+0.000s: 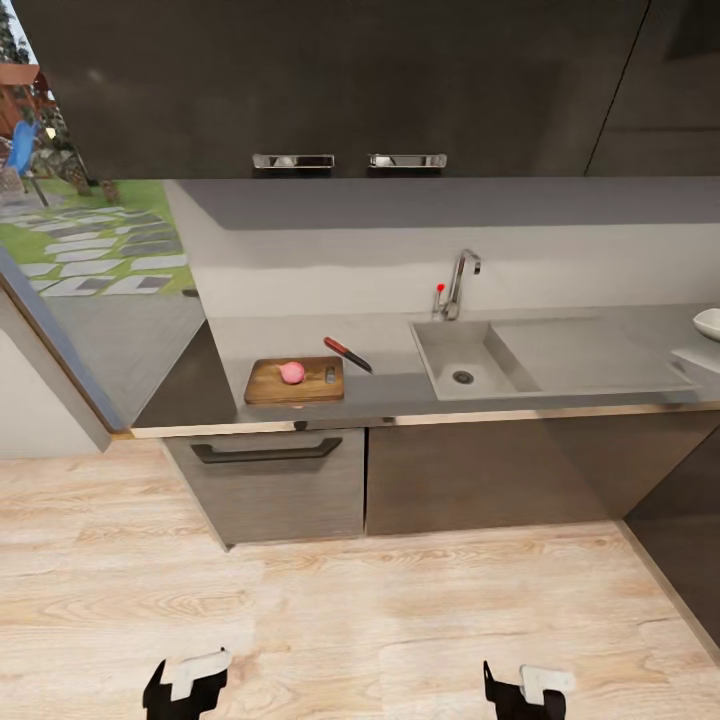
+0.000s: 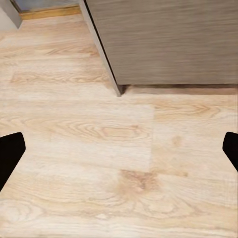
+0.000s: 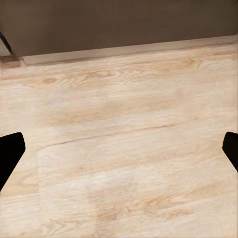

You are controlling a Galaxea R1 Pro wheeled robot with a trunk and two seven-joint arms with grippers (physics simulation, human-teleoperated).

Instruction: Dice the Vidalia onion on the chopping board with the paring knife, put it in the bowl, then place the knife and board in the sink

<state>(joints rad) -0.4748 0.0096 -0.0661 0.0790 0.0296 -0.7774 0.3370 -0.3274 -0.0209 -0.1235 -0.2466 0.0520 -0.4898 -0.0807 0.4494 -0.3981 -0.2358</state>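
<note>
The pink-red Vidalia onion [image 1: 292, 373] sits on the brown chopping board [image 1: 295, 381] on the grey countertop [image 1: 385, 335], left of the sink [image 1: 470, 357]. The paring knife [image 1: 347, 354] lies on the countertop just right of the board, red-brown handle toward the wall. A white bowl [image 1: 708, 323] shows at the counter's far right edge. My left gripper [image 1: 186, 682] and right gripper [image 1: 525, 688] hang low over the wood floor, far from the counter. Both are open and hold nothing; in the wrist views their dark fingertips [image 2: 10, 153] [image 3: 10, 151] stand wide apart.
The chrome tap [image 1: 457, 285] with a red knob stands behind the basin. Dark cabinet fronts [image 1: 275, 480] run under the counter, with upper cabinets above. A window at the left shows a garden. Light wood floor [image 1: 360, 620] lies between me and the cabinets.
</note>
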